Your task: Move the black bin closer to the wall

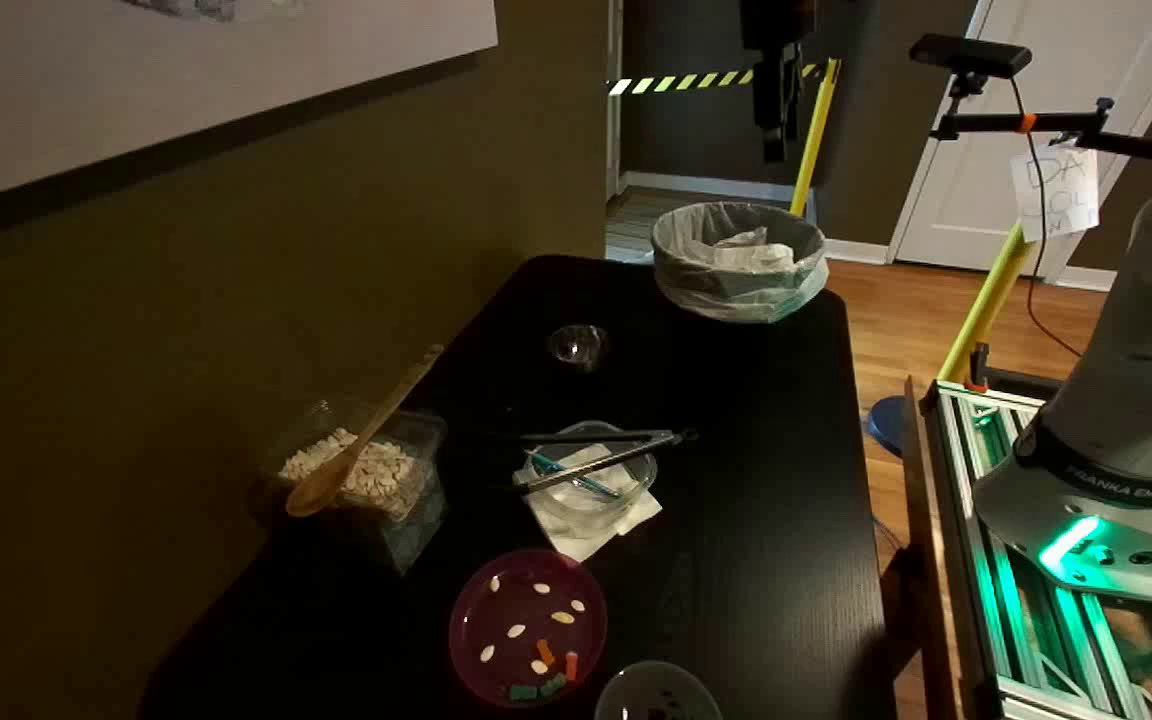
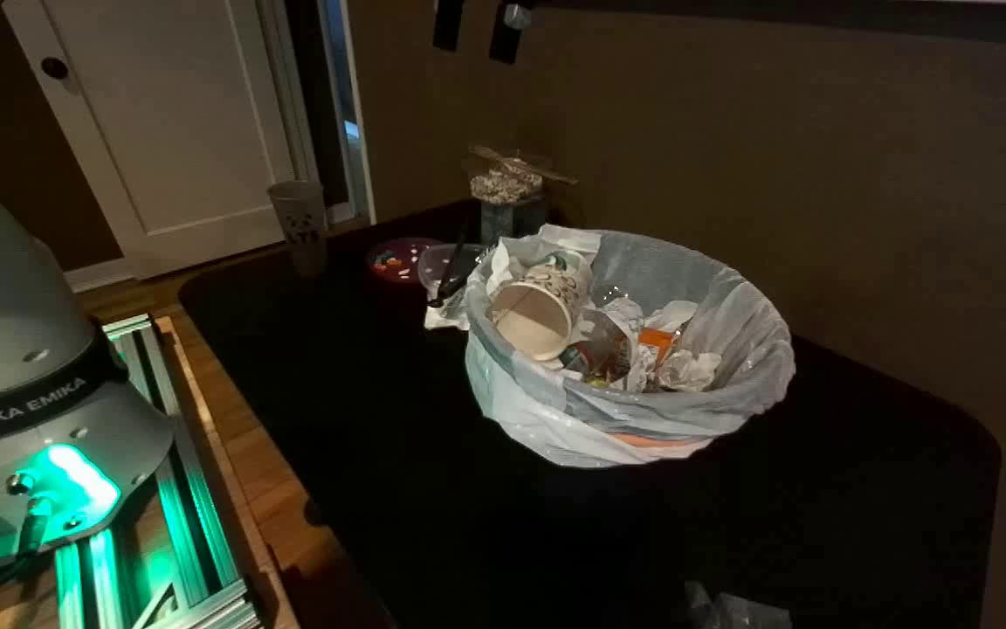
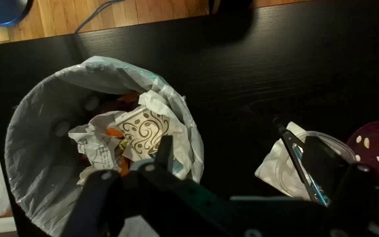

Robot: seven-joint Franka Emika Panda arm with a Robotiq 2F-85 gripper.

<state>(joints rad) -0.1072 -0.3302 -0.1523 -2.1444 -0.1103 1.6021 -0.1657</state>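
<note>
- Bin (image 1: 701,290) sits up on the dark table (image 1: 766,580), near a rounded corner at one end.
- A pale, see-through bag (image 2: 547,424) lines it and folds down over the rim, so the bag hides much of its side.
- The wall (image 1: 456,190) runs along the long side of the table, and some dark table shows between it and the bin.
- The gripper (image 2: 475,42) hangs up high in both exterior views, well above the table.
- Its two fingers (image 3: 165,153) are spread wide apart, and it has hold of nothing.
- The bin is lower than the gripper, and the two do not touch.
- In the wrist view the bin fills the left part, and you can look down into it. One finger shows in front of the bin's edge, where the paper cup (image 3: 146,128) is, and the other shows in front of the clear bowl (image 1: 576,518).
- It is dark, so I can't be sure how much of the gripper is right over the bin.
- Inside the bin, the paper cup lies tipped over with crumpled paper (image 2: 691,371).
- Tongs (image 1: 601,462) lie across the clear bowl, and a white napkin (image 1: 576,547) sticks out from under it.
- Next to the bowl is a purple plate (image 1: 471,620) with white, orange and green bits (image 1: 516,631) on it.
</note>
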